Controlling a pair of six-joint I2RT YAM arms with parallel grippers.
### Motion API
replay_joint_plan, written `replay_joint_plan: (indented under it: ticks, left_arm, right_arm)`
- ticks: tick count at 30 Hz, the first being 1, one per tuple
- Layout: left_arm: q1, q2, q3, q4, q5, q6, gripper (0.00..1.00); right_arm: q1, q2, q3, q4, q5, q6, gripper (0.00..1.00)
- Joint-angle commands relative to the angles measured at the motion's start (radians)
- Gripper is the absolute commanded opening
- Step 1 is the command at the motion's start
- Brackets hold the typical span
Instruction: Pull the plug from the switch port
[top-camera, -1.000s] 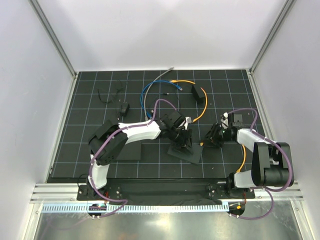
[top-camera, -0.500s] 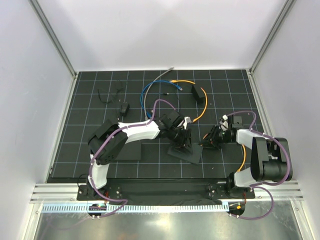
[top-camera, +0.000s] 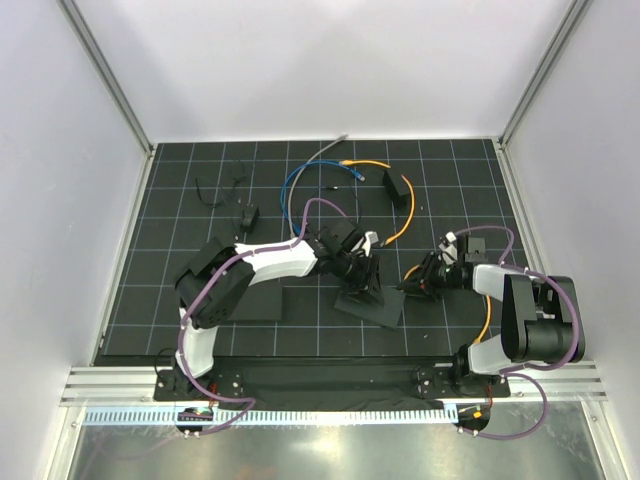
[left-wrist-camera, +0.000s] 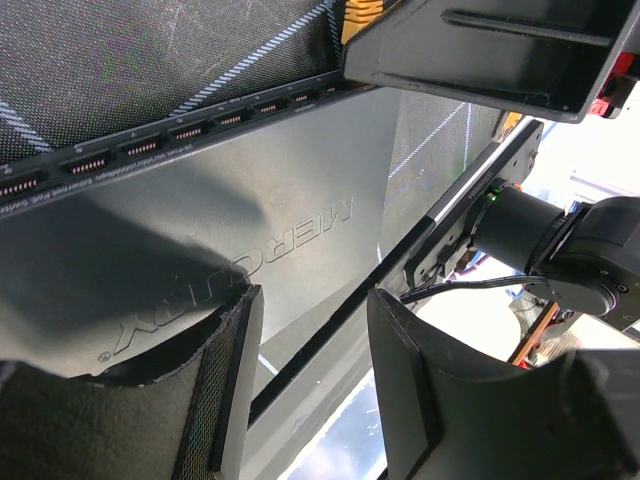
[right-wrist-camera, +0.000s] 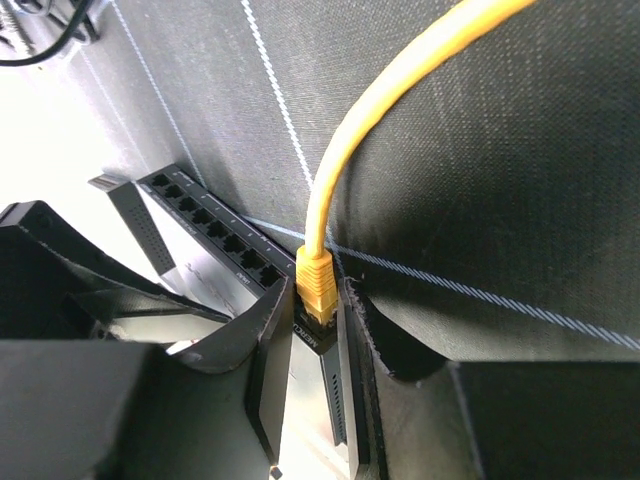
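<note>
The switch (top-camera: 378, 305) is a black box with a row of ports, lying mid-table; it also shows in the right wrist view (right-wrist-camera: 215, 245) and the left wrist view (left-wrist-camera: 250, 200). The orange plug (right-wrist-camera: 318, 285) sits in the switch's end port, and its orange cable (right-wrist-camera: 380, 110) curves up and away. My right gripper (right-wrist-camera: 316, 300) is at the switch's right end (top-camera: 410, 284), its fingers tight against both sides of the plug. My left gripper (left-wrist-camera: 312, 300) is open and low over the switch's top face (top-camera: 362, 275), with nothing between its fingers.
Another orange cable (top-camera: 408, 215) runs back past a small black box (top-camera: 397, 187). A blue cable (top-camera: 295, 185) and a grey cable (top-camera: 325, 152) lie at the back. A tiny black block with thin wires (top-camera: 247, 216) is back left. A flat black mat (top-camera: 255, 305) lies under the left arm.
My right gripper has moved a little left, closer onto the switch's end. The left arm has shifted only slightly over the switch.
</note>
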Motion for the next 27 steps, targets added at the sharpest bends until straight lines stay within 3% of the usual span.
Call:
replay_joint_plan:
  ticks: [1, 6, 11, 13, 15, 22, 24, 27]
  left_arm:
    - [0.007, 0.017, -0.038, -0.056, -0.074, 0.041, 0.51]
    - [0.007, 0.020, -0.038, -0.054, -0.069, 0.041, 0.51]
    - [0.007, 0.015, -0.038, -0.054, -0.074, 0.045, 0.51]
    - [0.007, 0.009, -0.037, -0.061, -0.086, 0.048, 0.51]
    - [0.007, 0.004, -0.034, -0.067, -0.091, 0.048, 0.51]
    - [0.007, -0.006, -0.031, -0.090, -0.111, 0.056, 0.51]
    - [0.007, -0.008, -0.031, -0.093, -0.111, 0.056, 0.51]
    - [0.007, -0.008, -0.034, -0.093, -0.108, 0.053, 0.51]
  right_arm:
    - [0.006, 0.008, -0.033, 0.072, -0.083, 0.042, 0.32]
    - [0.006, -0.016, -0.061, 0.108, -0.084, 0.064, 0.32]
    - [0.006, -0.024, -0.093, 0.165, -0.092, 0.113, 0.26]
    - [0.006, -0.024, -0.133, 0.346, -0.104, 0.208, 0.24]
    - [0.007, -0.021, -0.156, 0.422, -0.106, 0.275, 0.24]
    - [0.012, 0.011, -0.170, 0.569, -0.092, 0.406, 0.21]
    - [0.012, 0.017, -0.159, 0.562, -0.095, 0.399, 0.22]
    - [0.009, 0.016, -0.142, 0.496, -0.086, 0.342, 0.36]
